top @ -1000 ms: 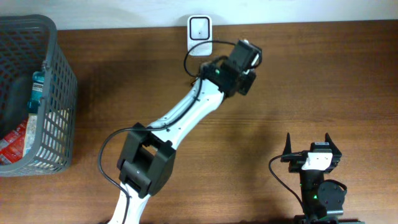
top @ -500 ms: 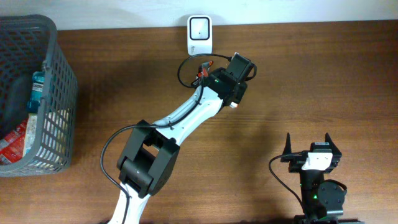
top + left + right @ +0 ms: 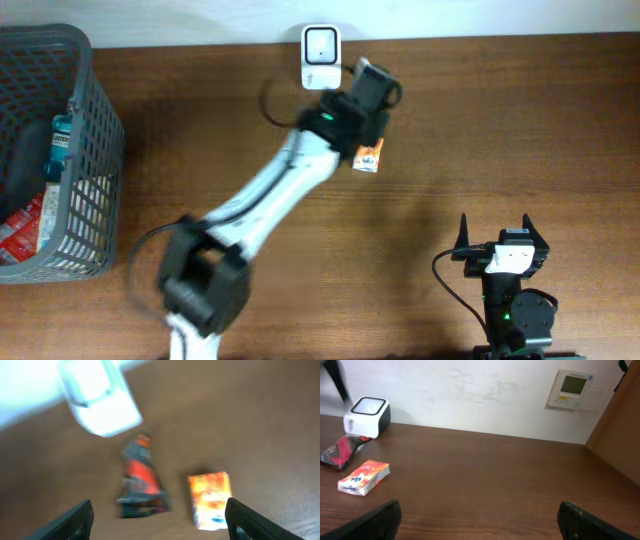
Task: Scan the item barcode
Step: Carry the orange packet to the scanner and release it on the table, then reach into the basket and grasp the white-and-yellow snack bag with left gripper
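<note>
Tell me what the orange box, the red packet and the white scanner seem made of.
Orange box: probably printed cardboard, matte, sharp folded edges. Red packet: likely plastic film, glossy, crinkled. White scanner: apparently smooth moulded plastic, rounded corners.

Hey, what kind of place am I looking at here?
Probably a mock shop checkout set up in an office or lab room: a white barcode scanner stands at the back of a wooden table, a grey basket holds packaged goods, and a wall control panel hangs behind.
</note>
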